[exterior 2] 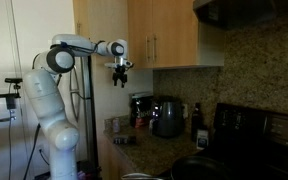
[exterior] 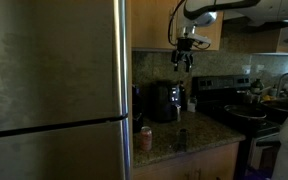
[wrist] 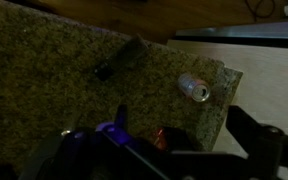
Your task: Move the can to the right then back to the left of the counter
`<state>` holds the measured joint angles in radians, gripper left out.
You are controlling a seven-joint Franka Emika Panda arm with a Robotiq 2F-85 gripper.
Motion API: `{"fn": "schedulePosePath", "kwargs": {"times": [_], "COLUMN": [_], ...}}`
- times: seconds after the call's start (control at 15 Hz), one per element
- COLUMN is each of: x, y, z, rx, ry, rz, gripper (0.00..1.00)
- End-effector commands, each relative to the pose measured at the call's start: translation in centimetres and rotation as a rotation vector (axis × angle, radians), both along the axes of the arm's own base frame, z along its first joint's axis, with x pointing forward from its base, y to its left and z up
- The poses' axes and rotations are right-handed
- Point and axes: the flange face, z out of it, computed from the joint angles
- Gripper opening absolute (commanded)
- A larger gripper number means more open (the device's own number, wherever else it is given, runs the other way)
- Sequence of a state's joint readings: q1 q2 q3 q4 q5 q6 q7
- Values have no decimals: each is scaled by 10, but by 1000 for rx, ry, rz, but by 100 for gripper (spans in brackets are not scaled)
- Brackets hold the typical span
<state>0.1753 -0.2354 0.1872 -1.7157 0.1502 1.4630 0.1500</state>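
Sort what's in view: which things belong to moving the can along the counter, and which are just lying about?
Job:
can
counter
gripper, open, high above the counter

Lying about:
black appliance
small dark object
stove
fridge

Gripper [exterior: 186, 58] hangs high in clear air, upper cabinets [exterior: 154, 25] behind it. Below, the black appliance [exterior: 165, 101] crowds the back of the counter [exterior: 206, 126], and the refrigerator [exterior: 54, 90] walls off one side. Near the front edge sit the can [exterior: 146, 138] and a small dark object [exterior: 181, 141], apart, bare granite between them.
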Motion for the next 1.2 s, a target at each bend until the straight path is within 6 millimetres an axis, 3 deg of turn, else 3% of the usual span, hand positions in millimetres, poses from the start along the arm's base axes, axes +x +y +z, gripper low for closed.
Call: {"fn": "schedulePosePath", "kwargs": {"times": [0.0, 0.27, 0.47, 0.53, 0.8, 0.93, 1.13], "x": [-7, -42, -73, -54, -74, -61, -62], "y": [6, 34, 47, 48, 52, 59, 74], "z": [-29, -23, -18, -16, -11, -54, -116], "rx": [-28, 12, -59, -31, -46, -70, -64], "ry": [94, 78, 86, 90, 74, 193, 277], "rz": [117, 270, 317, 289, 309, 296, 299], "gripper": [100, 100, 100, 100, 100, 100, 100]}}
